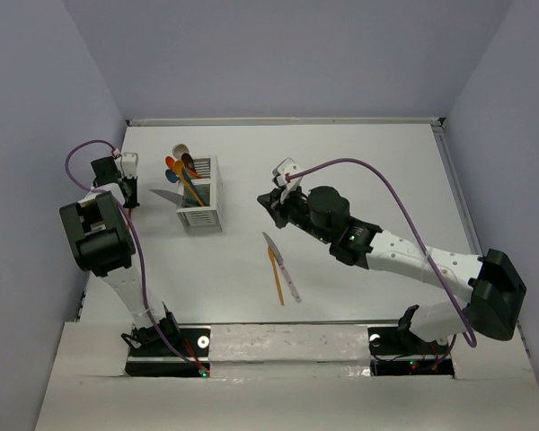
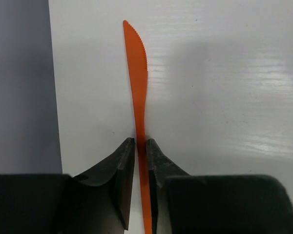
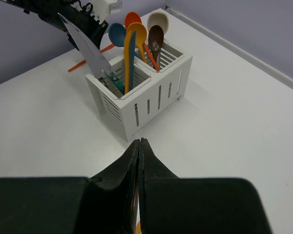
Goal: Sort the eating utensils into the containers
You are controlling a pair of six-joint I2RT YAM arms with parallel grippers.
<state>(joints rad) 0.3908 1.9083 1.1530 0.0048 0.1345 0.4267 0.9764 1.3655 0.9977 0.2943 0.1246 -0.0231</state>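
Where it tapers, the orange knife is serrated.

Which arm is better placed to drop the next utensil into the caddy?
Left. The left gripper is around the orange knife near the caddy; the right gripper is shut, holding nothing.

An orange knife points up the frame, serrated tip at top centre, handle running straight down between the fingers of the pincer at bottom centre — both dark fingers at its sides. White counter fills the background; a grey wall takes the left strip.
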